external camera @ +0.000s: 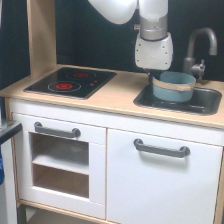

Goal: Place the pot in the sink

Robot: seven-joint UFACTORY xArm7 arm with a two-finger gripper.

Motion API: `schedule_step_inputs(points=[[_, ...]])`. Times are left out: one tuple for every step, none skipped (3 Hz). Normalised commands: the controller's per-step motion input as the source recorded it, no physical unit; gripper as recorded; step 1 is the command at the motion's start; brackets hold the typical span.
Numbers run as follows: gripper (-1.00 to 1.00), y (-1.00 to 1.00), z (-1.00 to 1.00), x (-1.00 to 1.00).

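The light blue-grey pot with its tan band stands inside the dark grey sink at the exterior view's right, its lower part below the sink's rim. My gripper hangs from the white wrist directly over the pot's left rim, and only a dark stub of it shows. Its fingers are hidden by the wrist and the pot, so whether they hold the rim cannot be told. I cannot tell if the pot rests on the sink's floor or hangs just above it.
A grey tap rises right behind the sink. A black stovetop with red rings lies on the wooden counter at the exterior view's left. A wooden post stands at the back left. Below are white cabinet doors with grey handles.
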Motion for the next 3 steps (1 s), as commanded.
schedule_step_inputs(points=[[-0.07, 0.06, -0.35, 0.03], [0.11, 0.05, -0.33, 0.02], [0.5, 0.0, -0.27, -0.02]])
